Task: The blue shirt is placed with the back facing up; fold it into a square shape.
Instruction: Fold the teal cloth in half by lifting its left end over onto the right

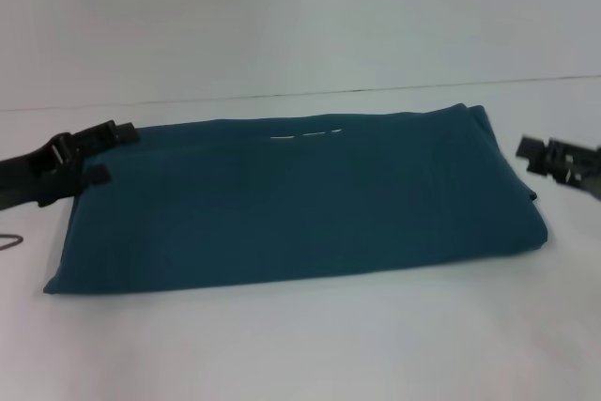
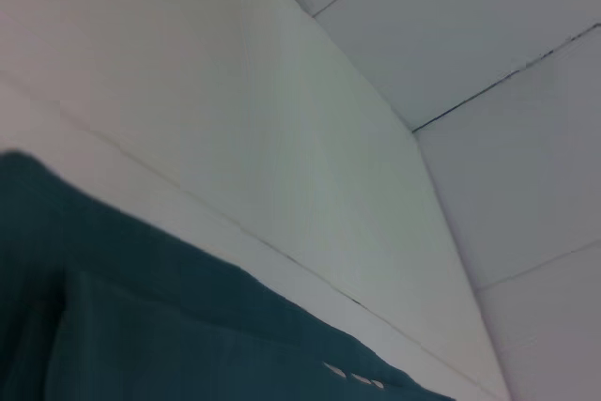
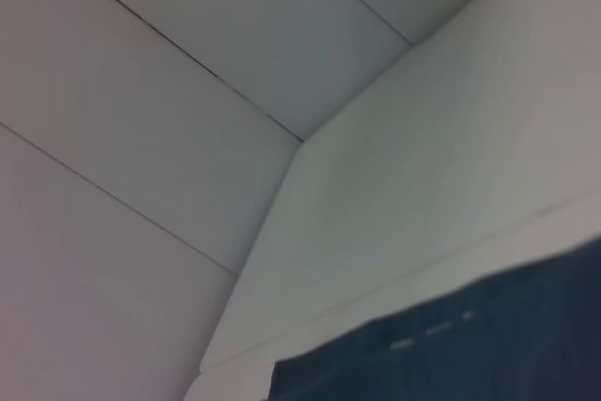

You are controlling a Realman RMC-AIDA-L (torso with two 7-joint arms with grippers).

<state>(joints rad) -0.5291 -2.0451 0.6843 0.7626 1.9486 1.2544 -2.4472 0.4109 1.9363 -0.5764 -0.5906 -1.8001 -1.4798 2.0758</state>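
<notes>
The blue shirt [image 1: 300, 199] lies folded into a wide band across the white table, plain side up, with a sliver of white lettering at its far edge. It also shows in the left wrist view [image 2: 169, 326] and in the right wrist view [image 3: 470, 345]. My left gripper [image 1: 105, 152] is open at the shirt's left end, its fingers over the upper left corner. My right gripper [image 1: 531, 155] hovers just off the shirt's right end, apart from the cloth.
The white table [image 1: 300, 345] runs back to a white wall [image 1: 300, 16]. A thin grey cord [image 1: 9, 241] lies at the far left edge.
</notes>
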